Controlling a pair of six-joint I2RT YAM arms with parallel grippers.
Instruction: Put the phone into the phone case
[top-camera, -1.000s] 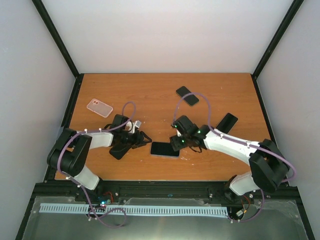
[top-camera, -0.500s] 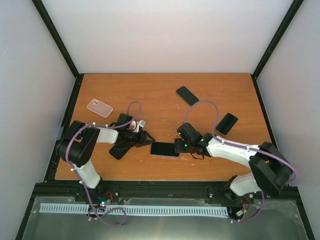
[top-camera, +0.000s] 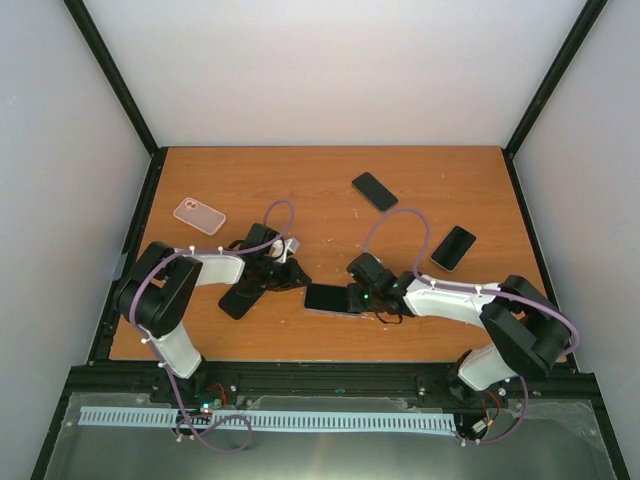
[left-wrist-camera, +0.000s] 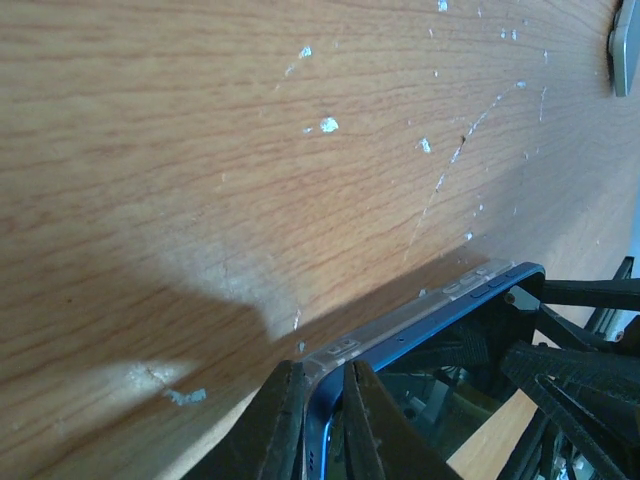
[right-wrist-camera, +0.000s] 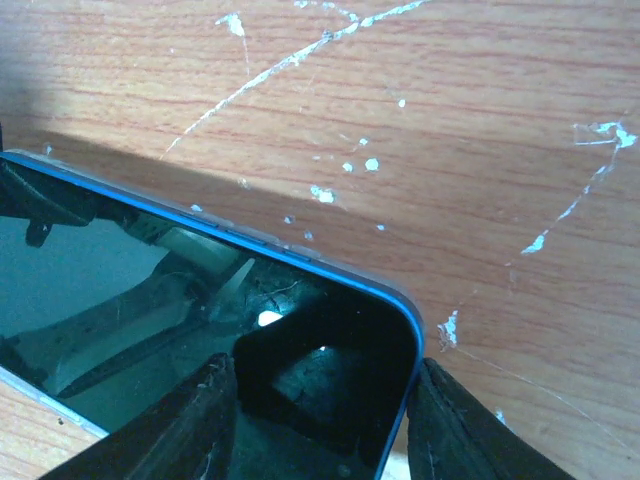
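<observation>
1. The phone case (top-camera: 199, 215) is around the phone, between the grippers.
2. The left gripper (top-camera: 296, 280) is pinched onto the phone's left end.
3. The phone (top-camera: 328, 299) lies screen up with its long axis left to right. It is near the front edge, with bare wood behind it.
4. The right gripper (top-camera: 353, 297) straddles the phone's right corner with its fingers apart. I cannot tell whether they press it.
</observation>
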